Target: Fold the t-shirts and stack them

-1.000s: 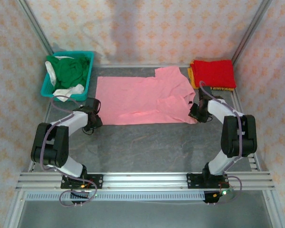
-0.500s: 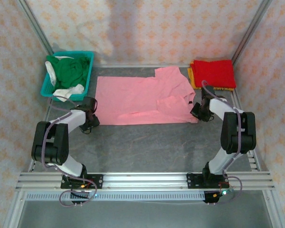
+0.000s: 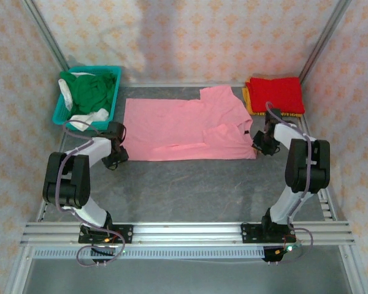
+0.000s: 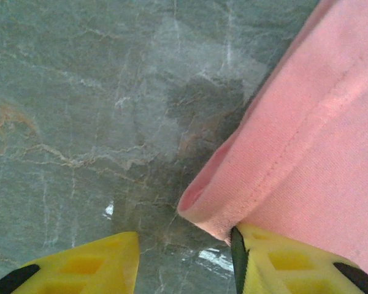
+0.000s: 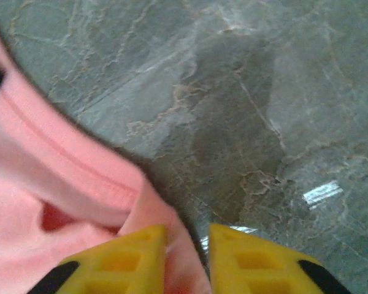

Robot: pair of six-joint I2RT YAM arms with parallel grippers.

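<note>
Left gripper [image 4: 184,245] stands with its yellow fingers apart at the near left corner of the pink t-shirt [image 3: 184,128], hem touching one finger. Right gripper [image 5: 187,236] has fingers almost together, pink cloth in the narrow gap; whether it is clamped I cannot tell. Shirt lies spread mid-table [image 3: 190,184], between teal basket [image 3: 113,104] and folded red t-shirt [image 3: 276,93].

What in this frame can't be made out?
Right wrist view: whether the right gripper pinches the pink shirt; blurred, cut by the bottom edge.
Top view: orange-yellow shirt, mostly covered by the red shirt.
Top view: white shirt, partly buried under the green shirt.
</note>
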